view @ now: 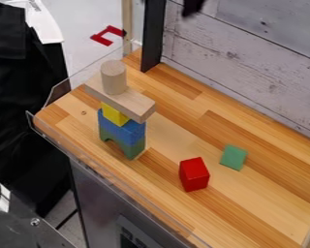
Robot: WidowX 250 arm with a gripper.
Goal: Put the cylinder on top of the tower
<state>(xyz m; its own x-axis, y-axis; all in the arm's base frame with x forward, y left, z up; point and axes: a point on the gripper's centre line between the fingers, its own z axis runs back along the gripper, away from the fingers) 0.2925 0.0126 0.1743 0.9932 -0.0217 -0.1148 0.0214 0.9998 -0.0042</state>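
A small piece of my body (pixel 193 6) is near-black with a faint purple tint, narrow and uneven in outline, tapering downward.

A glossy red rectangular block (pixel 193 174) sits on a striped light-brown wooden worktop (pixel 261 193). Near it, toward the upper right, lies a flat green block (pixel 233 157), the two apart. Well beyond the red block are a whitewashed plank wall (pixel 248 68) and a dark upright post (pixel 153 38); far to its upper left hangs black cloth (pixel 18 97).
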